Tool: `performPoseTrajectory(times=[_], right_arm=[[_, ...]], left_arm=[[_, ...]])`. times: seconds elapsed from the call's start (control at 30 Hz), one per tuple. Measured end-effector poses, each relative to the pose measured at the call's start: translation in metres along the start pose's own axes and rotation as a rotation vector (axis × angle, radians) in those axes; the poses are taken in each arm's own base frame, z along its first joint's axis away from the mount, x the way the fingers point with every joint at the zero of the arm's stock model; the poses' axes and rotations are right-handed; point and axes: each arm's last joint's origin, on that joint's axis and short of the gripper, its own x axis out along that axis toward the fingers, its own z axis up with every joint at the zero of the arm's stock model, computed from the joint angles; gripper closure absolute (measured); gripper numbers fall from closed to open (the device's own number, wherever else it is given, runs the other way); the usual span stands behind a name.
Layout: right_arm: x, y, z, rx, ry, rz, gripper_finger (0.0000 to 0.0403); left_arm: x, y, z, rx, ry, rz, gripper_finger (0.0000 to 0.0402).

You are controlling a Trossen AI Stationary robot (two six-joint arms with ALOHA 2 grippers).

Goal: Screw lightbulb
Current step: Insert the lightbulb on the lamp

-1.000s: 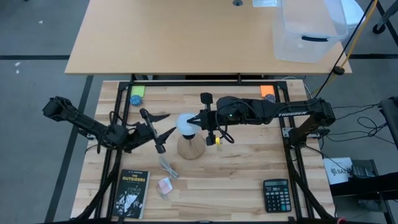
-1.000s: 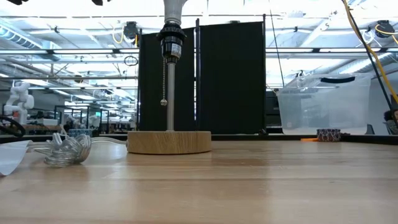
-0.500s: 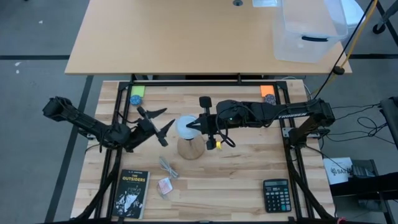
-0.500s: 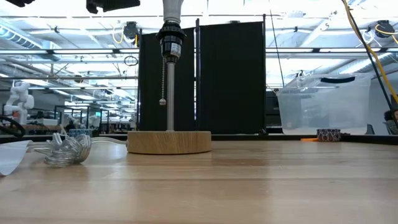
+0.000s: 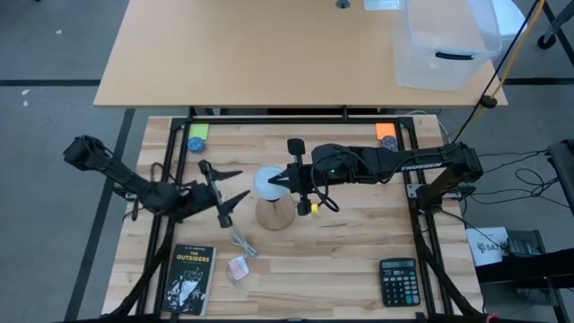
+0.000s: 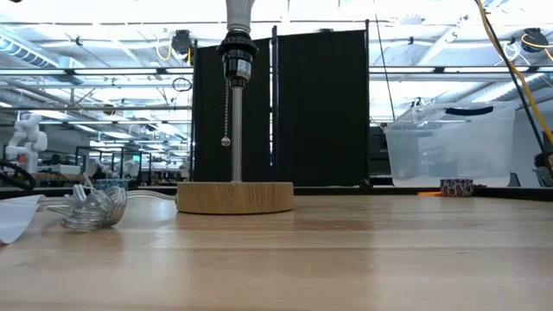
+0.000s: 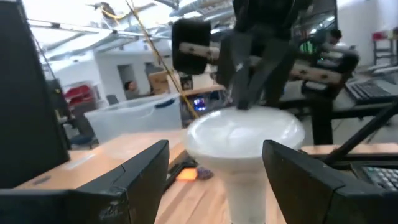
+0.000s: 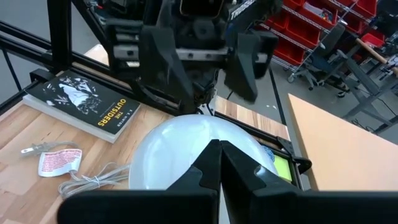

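Lightbulb (image 5: 268, 182) sits at the middle of the wooden table (image 5: 359, 251), on top of the tan wooden stand (image 5: 276, 212), which it partly covers from above. In the low view only its pale neck shows at the upper edge, entering the black socket (image 6: 238, 62) above the stand's thin post; the globe is cut off there, and both arms are out of that frame. How far the bulb is threaded into the socket cannot be made out.

From the right, the right gripper (image 5: 285, 180) reaches to the globe with its two fingers pressed together, their tips at the globe's top edge; they seem to touch the glass, though contact is hard to confirm. In the right wrist view those closed fingers hide the near part of the globe.

Left of the bulb, the left gripper (image 5: 230, 185) hangs with its fingers (image 7: 146, 168) spread wide, clear of the glass and holding nothing. Its wrist view frames the globe between the two fingers and cuts off the base.

Nearer on the table lie a book (image 5: 188, 279), a coiled cord (image 5: 243, 242) with a tag and a calculator (image 5: 398, 283); a clear bin (image 5: 446, 40) stands on the far table.
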Motion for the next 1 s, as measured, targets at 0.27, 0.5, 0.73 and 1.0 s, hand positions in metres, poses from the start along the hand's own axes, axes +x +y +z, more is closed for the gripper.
performPoseTrajectory(times=[0.27, 0.5, 0.73, 1.0], right_arm=[[0.0, 0.0, 0.0, 0.005, 0.001, -0.003, 0.0403], [0.0, -0.001, 0.0, 0.006, 0.006, -0.009, 0.0403], [-0.001, 0.0, 0.0, 0.007, 0.004, -0.003, 0.0403], [0.0, 0.001, 0.0, 0.019, 0.005, 0.006, 0.0403]], left_arm=[[0.009, 0.007, -0.006, -0.058, 0.01, -0.01, 0.0138], [0.016, 0.016, -0.012, -0.101, 0.035, 0.024, 0.0138], [0.02, 0.023, -0.016, -0.116, 0.071, 0.089, 0.0138], [0.02, 0.026, -0.021, -0.093, 0.129, 0.219, 0.0138]])
